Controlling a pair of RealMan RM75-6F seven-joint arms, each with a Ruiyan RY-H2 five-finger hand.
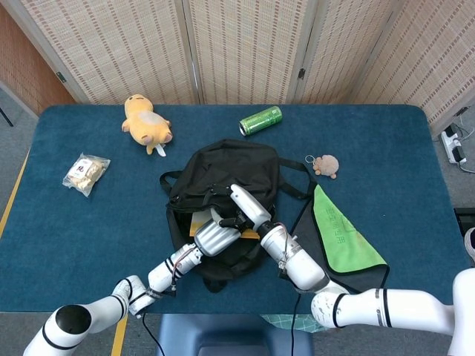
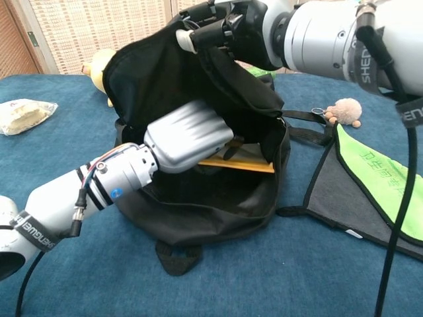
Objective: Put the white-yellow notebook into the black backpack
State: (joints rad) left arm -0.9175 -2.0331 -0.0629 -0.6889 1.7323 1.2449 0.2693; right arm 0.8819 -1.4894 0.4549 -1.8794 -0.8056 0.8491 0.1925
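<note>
The black backpack lies in the middle of the blue table with its mouth facing me. My right hand grips the upper flap and holds it up high, keeping the bag open. My left hand reaches deep into the mouth, holding the white-yellow notebook flat inside. The notebook's yellow edge and part of its white face show by the dark fingers. In the head view the left hand covers most of the notebook.
A yellow plush toy and a snack bag lie at the left. A green can lies behind the backpack. A small plush keyring and a green-and-grey cloth lie to the right.
</note>
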